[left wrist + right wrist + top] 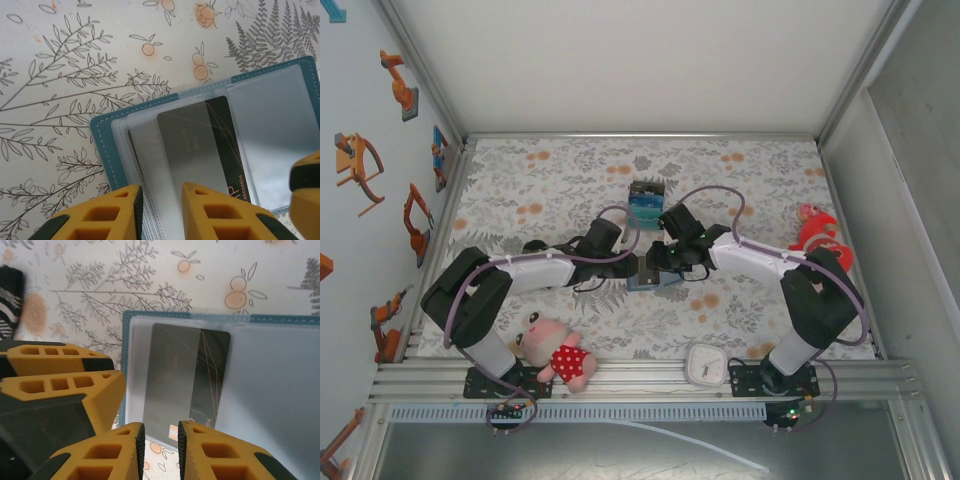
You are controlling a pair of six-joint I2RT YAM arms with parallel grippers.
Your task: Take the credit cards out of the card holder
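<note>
The card holder (657, 283) lies open on the floral cloth, showing a steel-blue rim (102, 145) and clear plastic sleeves. A black credit card (226, 145) sits inside a sleeve, partly under a frosted flap. Other credit cards (646, 200), dark blue and teal, lie stacked on the cloth behind it. My left gripper (161, 212) hovers over the sleeve edges, jaws a narrow gap apart. My right gripper (161, 450) hangs at the holder's (125, 355) near edge by the black card's (210, 370) corner, jaws also narrowly apart. The two grippers (640, 265) (662, 262) almost touch.
A striped black-and-white sock (10, 295) lies just left of the holder. A pink plush doll (560, 355) and a white round object (705, 365) rest at the near edge. A red toy (820, 238) sits at the right, and metal rails frame the table.
</note>
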